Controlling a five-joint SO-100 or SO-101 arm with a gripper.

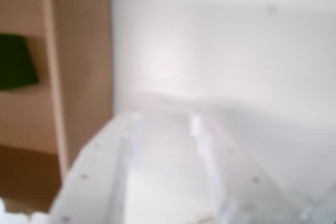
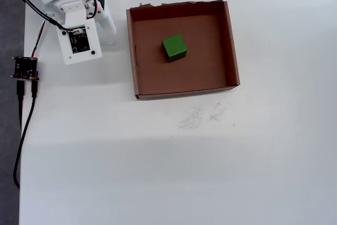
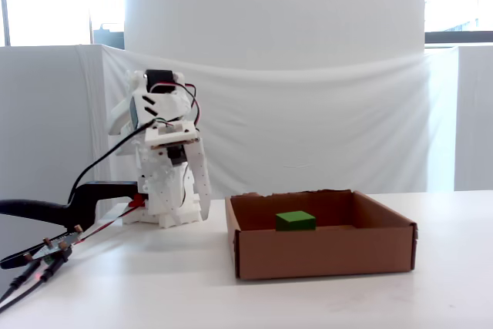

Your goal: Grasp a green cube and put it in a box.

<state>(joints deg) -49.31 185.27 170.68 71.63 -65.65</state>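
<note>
The green cube rests flat on the floor of the box, a little above its middle in the overhead view. In the fixed view the green cube shows over the low front wall of the box. My gripper hangs point down just left of the box, folded against the arm's base, apart from the cube, with its fingers partly open and nothing held. From above, the gripper lies beside the box's left wall. The blurred wrist view shows the gripper, the box and a dark edge of the cube.
A small circuit board with cables lies along the table's left edge. A black clamp sticks out at the left. Faint scuff marks lie below the box. A white curtain closes off the back.
</note>
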